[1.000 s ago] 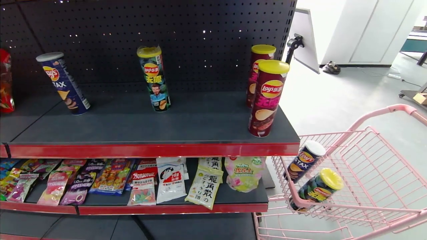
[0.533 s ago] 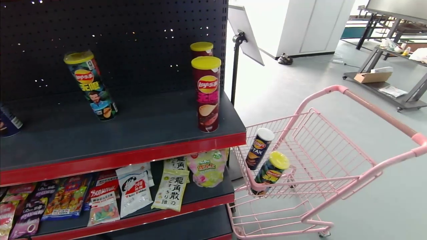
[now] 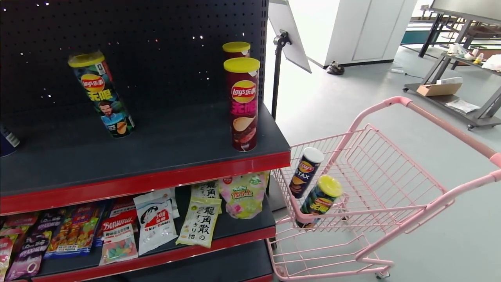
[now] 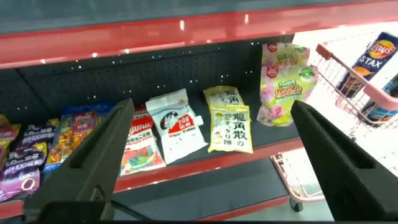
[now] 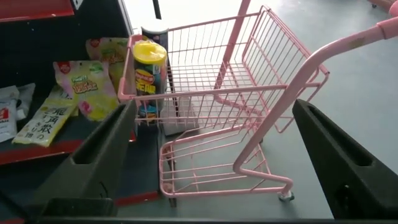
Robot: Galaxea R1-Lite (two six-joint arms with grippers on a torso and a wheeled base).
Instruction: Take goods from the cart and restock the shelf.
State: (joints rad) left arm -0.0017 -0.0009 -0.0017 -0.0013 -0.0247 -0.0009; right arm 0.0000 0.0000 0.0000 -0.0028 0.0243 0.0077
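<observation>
Two grippers on my feed, left gripper (image 4: pixel 211 104) and right gripper (image 5: pixel 214 104), jaws spread wide on both. Snack bags (image 3: pixel 154 227) lie on the lower shelf (image 3: pixel 235 239). Beside it the pink cart (image 3: pixel 391 102) holds a blue can (image 3: pixel 306 172) and a yellow-lidded can (image 3: pixel 321 199), both leaning. Maroon can (image 3: pixel 242 103) stands upright on the dark top shelf (image 3: pixel 176 145). Grey floor (image 3: pixel 352 102), white cabinet (image 3: pixel 368 27) behind.

Four cans (image 3: pixel 242 103) on the shelf (image 3: pixel 176 141), two in one cart (image 3: pixel 397 102)

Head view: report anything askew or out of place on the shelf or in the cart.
The blue can and the yellow-lidded can lean tilted against the wall of the pink cart nearest the shelf, not upright. Nothing looks spilled or damaged.
</observation>
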